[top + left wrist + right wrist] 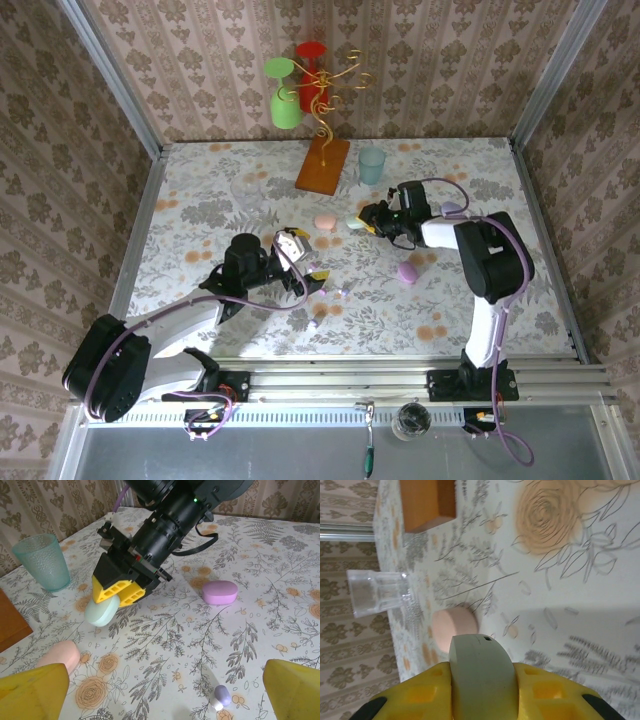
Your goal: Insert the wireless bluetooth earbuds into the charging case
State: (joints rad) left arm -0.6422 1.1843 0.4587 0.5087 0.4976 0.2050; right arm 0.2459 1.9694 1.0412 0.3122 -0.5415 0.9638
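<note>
There are three pastel cases (220,592), maybe a fourth, at least two purple earbuds (220,696), two tumblers (41,561), one stand (322,165)

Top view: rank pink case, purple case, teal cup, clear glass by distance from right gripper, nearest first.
From the right gripper, holding the mint case:
1. Pink case, just left of it.
2. Teal cup, behind it.
3. Purple case, toward the bases.
4. Clear glass, far left.

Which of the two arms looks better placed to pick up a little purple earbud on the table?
The left. The left gripper is open and empty, with a purple earbud lying on the table close in front of it. The right gripper is busy, shut on the pale green case.
</note>
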